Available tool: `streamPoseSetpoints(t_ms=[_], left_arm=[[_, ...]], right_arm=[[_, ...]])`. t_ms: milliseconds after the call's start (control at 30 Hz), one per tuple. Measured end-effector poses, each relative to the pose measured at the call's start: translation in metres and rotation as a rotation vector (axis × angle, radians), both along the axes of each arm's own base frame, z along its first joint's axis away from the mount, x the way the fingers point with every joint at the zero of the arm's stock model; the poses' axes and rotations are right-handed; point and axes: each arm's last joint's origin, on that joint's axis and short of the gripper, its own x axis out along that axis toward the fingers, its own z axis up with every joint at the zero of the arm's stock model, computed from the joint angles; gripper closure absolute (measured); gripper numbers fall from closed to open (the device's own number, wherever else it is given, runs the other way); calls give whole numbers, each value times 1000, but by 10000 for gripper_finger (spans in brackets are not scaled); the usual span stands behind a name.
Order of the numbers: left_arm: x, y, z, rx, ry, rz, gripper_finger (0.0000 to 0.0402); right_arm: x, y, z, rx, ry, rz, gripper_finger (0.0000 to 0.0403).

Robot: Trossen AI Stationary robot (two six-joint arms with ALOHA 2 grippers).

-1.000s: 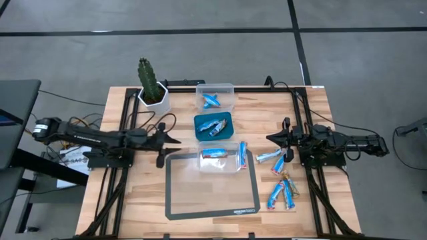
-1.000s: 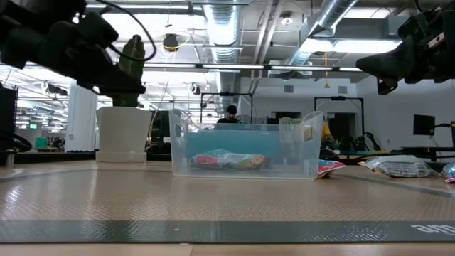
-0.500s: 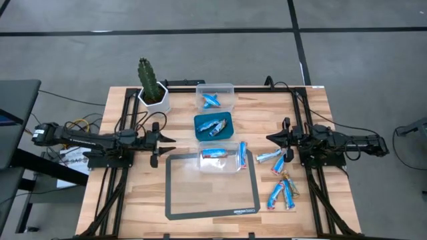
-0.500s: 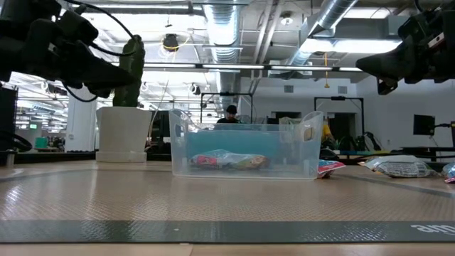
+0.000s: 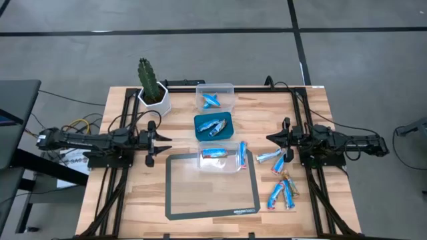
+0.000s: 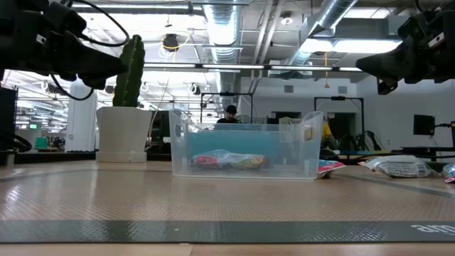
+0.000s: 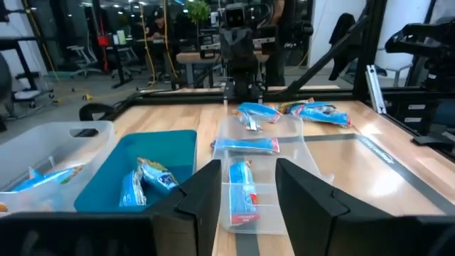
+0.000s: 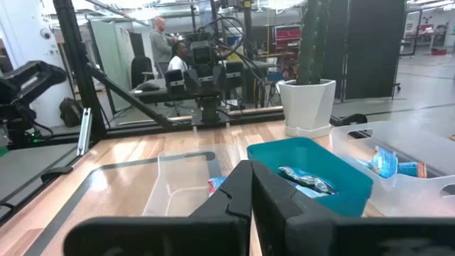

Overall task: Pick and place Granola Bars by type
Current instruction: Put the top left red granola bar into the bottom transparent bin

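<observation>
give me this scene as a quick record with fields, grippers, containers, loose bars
left gripper: open, empty, held above the table left of the mat
right gripper: shut, empty, above the table's right side
clear container, far: holds blue bars
teal container: holds a few bars
clear container, near: holds one bar with blue and red wrapper
loose granola bars: on the table right of the mat, mostly blue
cactus: in a white pot, far left corner

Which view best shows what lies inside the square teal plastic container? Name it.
The high view: it looks straight down into the teal container at its wrapped bars. Both wrist views show it obliquely; the low view only through the clear container.
</observation>
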Motion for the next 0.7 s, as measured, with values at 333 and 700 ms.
streamPoseSetpoints(t_ms=[333, 700], left_arm=[[-15, -1, -2, -30, 2, -60, 273], [-14, -1, -3, -55, 12, -56, 273]], right_arm=[[0, 0, 0, 0, 0, 0, 403], [0, 0, 0, 0, 0, 0, 403]])
